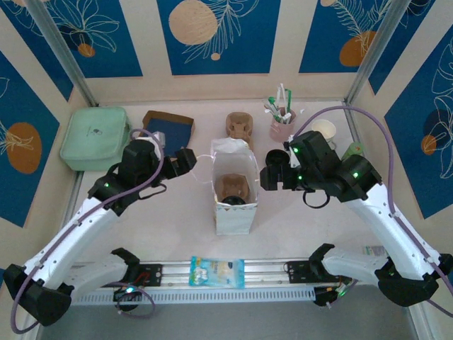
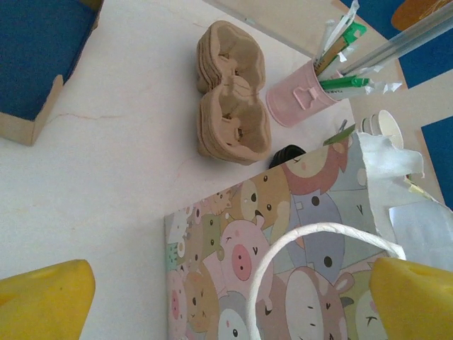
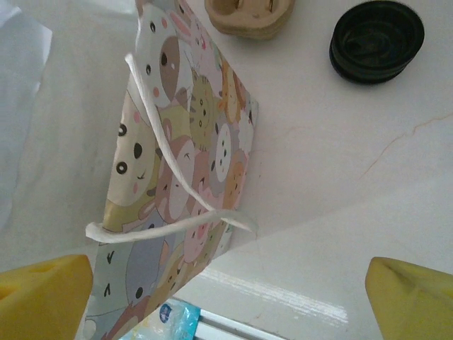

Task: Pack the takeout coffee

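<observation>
Top external view: the paper bag (image 1: 233,221) stands upright and open in the middle of the tabletop (image 1: 170,212). Inside it lies a brown cup carrier (image 1: 233,184). A dark round shape at the carrier's near end is, in my judgement, the lid of the takeout coffee (image 1: 233,201). The cup body is hidden by the bag wall, so this is unconfirmed.

The left tool (image 1: 187,161) is just beside the bag's left wall and the right tool (image 1: 270,173) just beside its right wall. Both have their fingers spread wide and grip nothing.

Left wrist view: one white cord handle (image 2: 311,237) arches over the printed side, with the stack of spare carriers (image 2: 232,99) near behind. Right wrist view: the opposite handle (image 3: 166,228) droops against its side, and a stack of black lids (image 3: 375,39) sits apart on the tabletop.

Assessment: the cup appears to be loaded already, so what remains is adding a straw, then securing the bag.

Recommendations:
- Bring each tool to its handle from the side, not from above the opening.
- Close on the cord alone, not the thin wall.
- Move both sides together so the bag stays level and the cup stays upright.
- Keep the right tool off the lids.
</observation>
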`<move>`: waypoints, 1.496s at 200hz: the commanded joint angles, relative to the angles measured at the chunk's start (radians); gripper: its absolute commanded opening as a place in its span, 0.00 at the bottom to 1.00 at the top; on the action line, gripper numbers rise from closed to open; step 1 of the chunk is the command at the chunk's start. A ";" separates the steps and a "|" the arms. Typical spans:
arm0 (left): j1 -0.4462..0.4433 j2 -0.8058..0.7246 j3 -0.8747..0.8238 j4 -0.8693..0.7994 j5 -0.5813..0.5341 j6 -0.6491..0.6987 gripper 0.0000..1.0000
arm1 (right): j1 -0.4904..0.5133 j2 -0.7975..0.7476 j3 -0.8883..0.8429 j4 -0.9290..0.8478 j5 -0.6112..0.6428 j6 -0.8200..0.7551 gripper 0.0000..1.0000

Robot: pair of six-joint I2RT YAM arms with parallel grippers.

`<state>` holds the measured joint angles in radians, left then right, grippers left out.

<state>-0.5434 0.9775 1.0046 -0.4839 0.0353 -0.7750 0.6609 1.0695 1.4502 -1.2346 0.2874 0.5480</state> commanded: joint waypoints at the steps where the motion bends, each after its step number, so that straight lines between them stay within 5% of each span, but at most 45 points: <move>1: 0.010 -0.029 0.027 -0.025 -0.005 0.059 0.99 | -0.021 -0.018 0.042 -0.003 -0.006 -0.030 0.99; 59: 0.019 -0.065 0.005 -0.046 0.023 0.106 0.99 | -0.138 -0.001 0.078 -0.004 -0.029 -0.043 0.99; 164: 0.190 -0.059 -0.093 0.042 0.236 0.031 0.99 | -0.333 0.080 0.139 0.012 -0.115 -0.091 0.98; 299: 0.289 -0.039 -0.192 0.120 0.322 -0.007 0.98 | -0.401 0.275 0.230 0.064 -0.136 -0.120 0.82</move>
<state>-0.2718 0.9394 0.8291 -0.3958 0.3264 -0.7776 0.2691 1.3155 1.6402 -1.1809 0.1753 0.4492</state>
